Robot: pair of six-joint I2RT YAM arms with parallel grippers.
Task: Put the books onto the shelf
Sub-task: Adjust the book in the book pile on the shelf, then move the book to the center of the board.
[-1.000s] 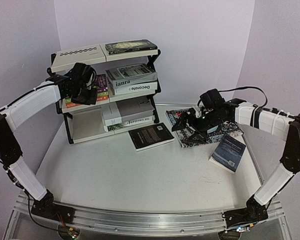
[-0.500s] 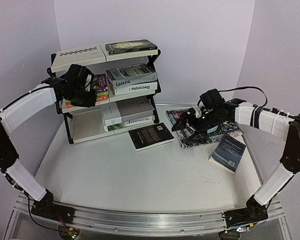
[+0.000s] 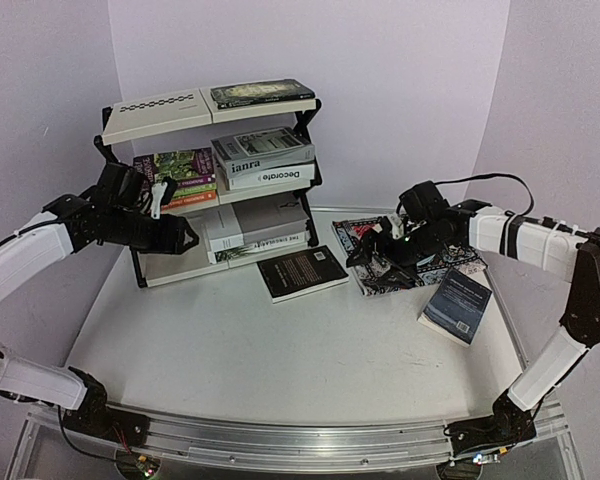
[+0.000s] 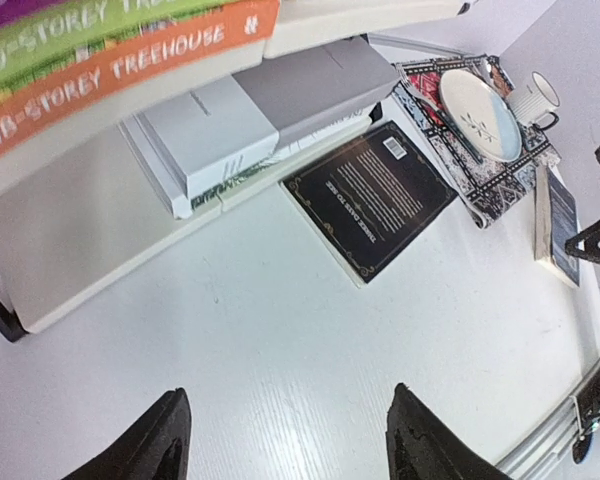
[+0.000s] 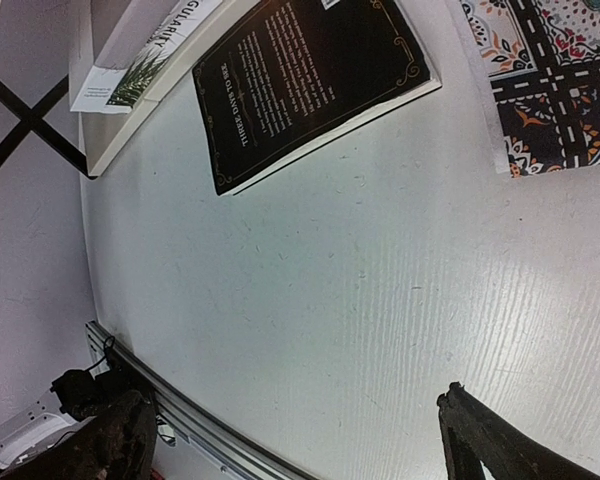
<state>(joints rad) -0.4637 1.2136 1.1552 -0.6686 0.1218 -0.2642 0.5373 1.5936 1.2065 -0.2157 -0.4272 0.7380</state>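
The shelf [image 3: 155, 110] stands at the back left, with books on all three tiers. Colourful paperbacks [image 3: 175, 168] lie on the middle tier's left side, their orange and green spines [image 4: 110, 65] above my left wrist camera. My left gripper [image 3: 177, 237] hangs open and empty in front of the bottom tier, clear of the shelf [image 4: 70, 230]. A black book [image 3: 302, 272] lies flat on the table just right of the shelf. A dark blue book [image 3: 458, 305] lies at the right. My right gripper [image 3: 372, 262] hovers open and empty over the placemat's left edge, right of the black book [image 5: 310, 80].
A patterned placemat [image 3: 420, 262] lies at the back right, carrying a plate [image 4: 480, 115] and a cup [image 4: 535, 100]. Grey and white books [image 4: 270, 110] fill the bottom tier's right half. The aluminium rail [image 3: 300, 445] runs along the near table edge.
My left gripper has pulled back and down from the middle tier and opened, leaving the colourful paperbacks on the shelf. The right arm has barely moved.
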